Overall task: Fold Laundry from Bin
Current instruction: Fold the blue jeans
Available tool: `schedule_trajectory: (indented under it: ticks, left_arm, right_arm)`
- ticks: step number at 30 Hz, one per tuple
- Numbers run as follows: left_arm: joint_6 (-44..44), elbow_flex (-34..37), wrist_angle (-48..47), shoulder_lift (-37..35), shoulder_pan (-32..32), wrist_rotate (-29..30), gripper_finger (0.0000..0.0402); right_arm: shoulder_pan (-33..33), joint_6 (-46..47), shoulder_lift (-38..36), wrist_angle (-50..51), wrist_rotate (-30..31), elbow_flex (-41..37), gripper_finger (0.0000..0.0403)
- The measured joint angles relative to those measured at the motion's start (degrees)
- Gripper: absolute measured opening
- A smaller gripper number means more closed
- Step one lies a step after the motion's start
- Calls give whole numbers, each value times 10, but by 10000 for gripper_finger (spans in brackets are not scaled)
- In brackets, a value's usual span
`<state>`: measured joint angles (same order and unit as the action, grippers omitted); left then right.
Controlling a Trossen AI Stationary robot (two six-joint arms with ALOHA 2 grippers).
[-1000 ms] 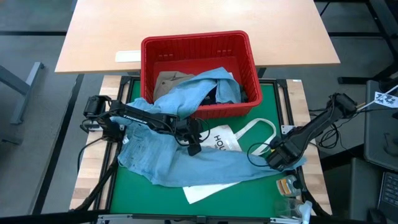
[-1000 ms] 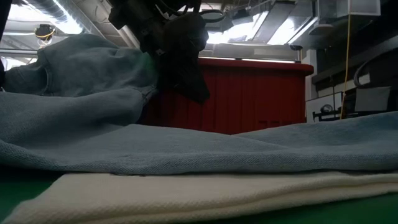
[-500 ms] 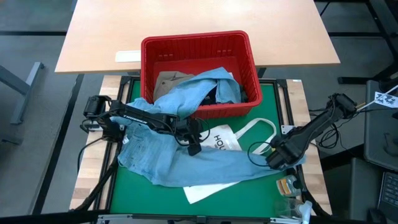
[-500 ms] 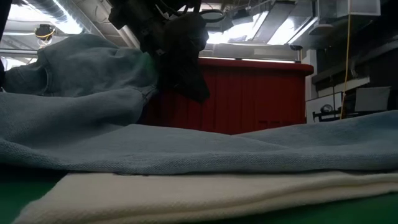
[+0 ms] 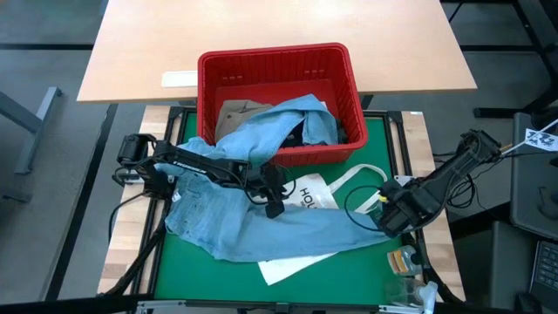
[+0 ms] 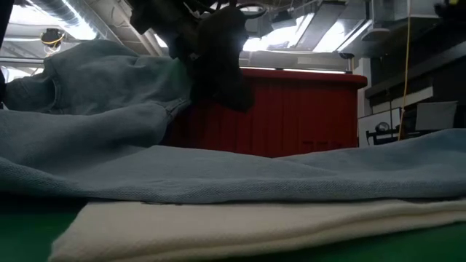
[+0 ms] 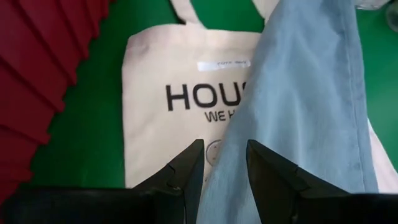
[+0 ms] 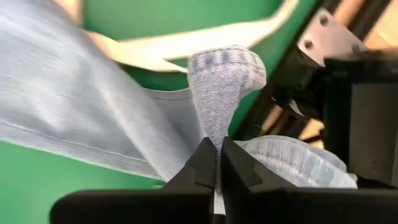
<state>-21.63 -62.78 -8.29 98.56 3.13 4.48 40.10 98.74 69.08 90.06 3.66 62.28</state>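
A green mat [image 5: 192, 262] covers the table in front of a rectangular red plastic basket [image 5: 277, 63]. A light blue denim garment [image 5: 288, 231] trails from the basket across a white HOUSTON tote bag [image 5: 316, 194]. Its far end is pinched by the right gripper [image 8: 217, 163]; the left gripper [image 7: 222, 163] hangs parted beside the basket.

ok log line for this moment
right tool: shut on denim garment edge | left tool: open over tote bag | bin: clothes remain
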Motion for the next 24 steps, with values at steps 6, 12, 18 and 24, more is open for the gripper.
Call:
schedule_trajectory:
  ticks: [6, 12, 18, 24]
  left_arm:
    - [19, 0, 34, 0, 0, -7, 115]
    - [28, 0, 39, 0, 0, -7, 115]
    - [28, 0, 39, 0, 1, -7, 115]
    - [58, 0, 42, 0, 1, -7, 115]
  right_arm:
    - [0, 27, 0, -9, 99, 80, 11]
    - [0, 24, 2, -104, 196, 88, 6]
    - [0, -17, 38, -223, 216, 65, 14]
    - [-13, -87, 107, -303, 276, 65, 15]
